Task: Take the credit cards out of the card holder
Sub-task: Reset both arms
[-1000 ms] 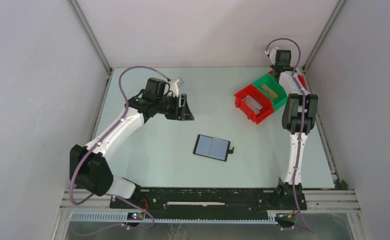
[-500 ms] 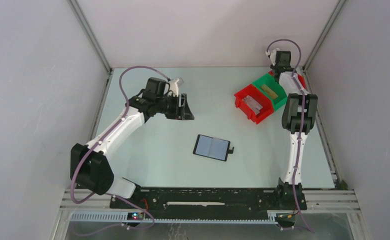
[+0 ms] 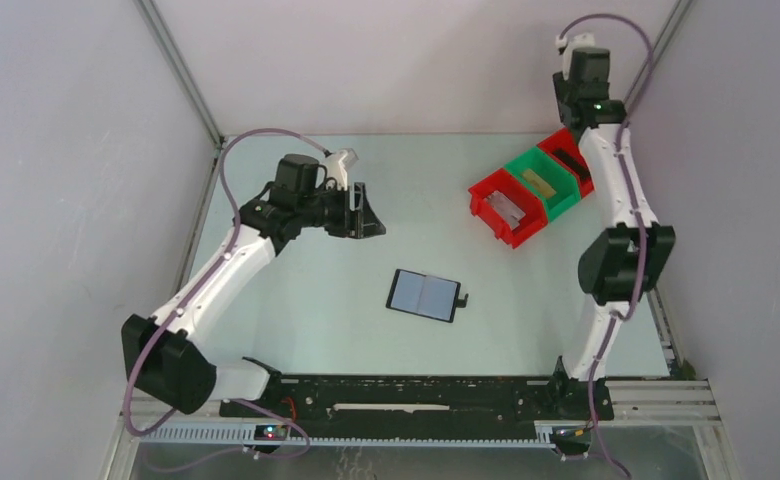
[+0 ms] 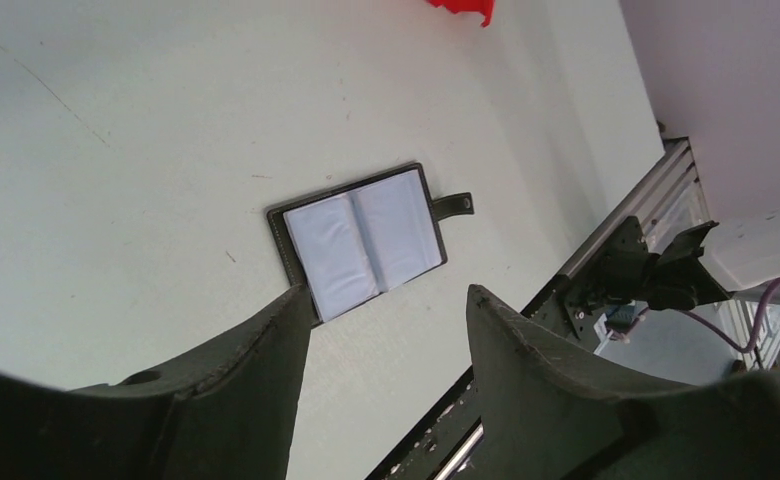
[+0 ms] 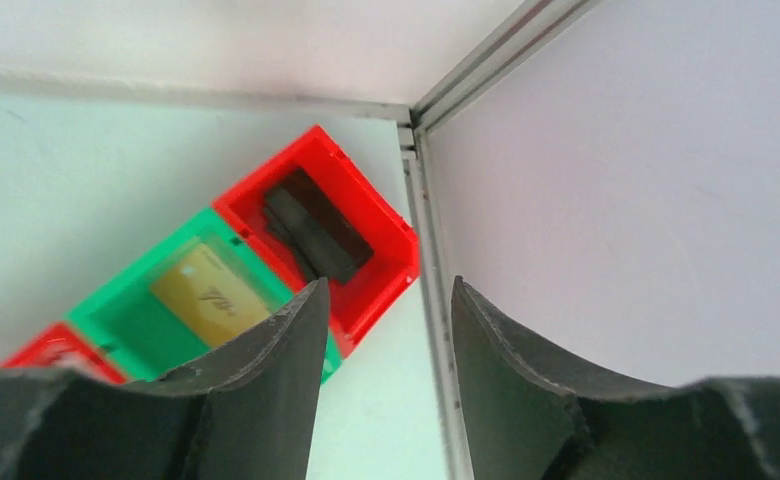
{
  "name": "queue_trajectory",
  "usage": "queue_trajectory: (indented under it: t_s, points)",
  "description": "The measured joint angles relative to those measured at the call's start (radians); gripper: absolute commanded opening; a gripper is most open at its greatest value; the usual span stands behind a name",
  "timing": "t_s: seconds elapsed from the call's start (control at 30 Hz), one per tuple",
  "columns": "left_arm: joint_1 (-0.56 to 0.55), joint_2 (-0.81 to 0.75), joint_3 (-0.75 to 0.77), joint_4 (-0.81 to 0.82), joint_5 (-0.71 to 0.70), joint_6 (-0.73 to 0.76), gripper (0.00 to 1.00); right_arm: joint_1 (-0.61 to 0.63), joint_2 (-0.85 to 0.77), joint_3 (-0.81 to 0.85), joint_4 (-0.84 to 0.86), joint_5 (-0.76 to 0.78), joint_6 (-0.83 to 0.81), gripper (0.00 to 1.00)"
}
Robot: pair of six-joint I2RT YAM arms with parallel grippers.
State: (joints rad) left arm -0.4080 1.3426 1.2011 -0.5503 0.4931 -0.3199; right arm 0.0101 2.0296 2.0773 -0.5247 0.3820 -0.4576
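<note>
The card holder (image 3: 424,294) lies open and flat mid-table, a black cover with two pale grey-blue panels and a strap tab (image 4: 456,205) on one side. In the left wrist view the card holder (image 4: 361,240) shows beyond the fingertips; I cannot tell whether credit cards sit in its panels. My left gripper (image 3: 363,211) hovers up-left of it, open and empty (image 4: 386,295). My right gripper (image 5: 386,285) is raised at the far right corner, open, nothing between its fingers. Below it a dark flat card (image 5: 316,225) lies in the far red bin (image 5: 386,235).
Three bins stand in a diagonal row at the back right: a near red bin (image 3: 486,190) with a grey card (image 3: 509,208), a green bin (image 3: 558,195) with a gold card (image 5: 206,290), and the far red bin (image 3: 584,176). The wall frame (image 5: 426,250) runs beside them.
The right gripper went from shut to open and its arm lifted up and back from the bins, uncovering the far red bin with the dark card. The left arm rose slightly.
</note>
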Motion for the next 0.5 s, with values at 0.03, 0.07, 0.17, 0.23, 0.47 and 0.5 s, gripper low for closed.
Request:
queue_trajectory:
  t_s: [0.03, 0.07, 0.17, 0.23, 0.47, 0.5]
  points:
    - [0.0, -0.021, -0.005, 0.007, 0.0, -0.005, 0.64, 0.007, -0.048, -0.001, -0.021, -0.003, 0.045, 0.6]
    - [0.0, -0.041, -0.012, 0.01, 0.0, -0.012, 0.64, 0.014, -0.1, -0.007, -0.043, -0.004, 0.095, 0.62]
    - [0.001, -0.087, -0.032, 0.016, -0.009, -0.024, 0.64, 0.039, -0.315, -0.142, -0.048, -0.004, 0.23, 0.73]
    - [0.001, -0.114, -0.049, 0.016, -0.023, -0.033, 0.64, 0.071, -0.478, -0.282, -0.044, -0.021, 0.309, 0.76]
    - [0.001, -0.187, -0.084, -0.003, -0.138, -0.047, 0.64, 0.165, -0.949, -0.86, 0.072, -0.167, 0.557, 0.97]
    - [0.001, -0.202, -0.086, -0.006, -0.162, -0.046, 0.64, 0.18, -0.993, -0.936, 0.082, -0.185, 0.583, 0.98]
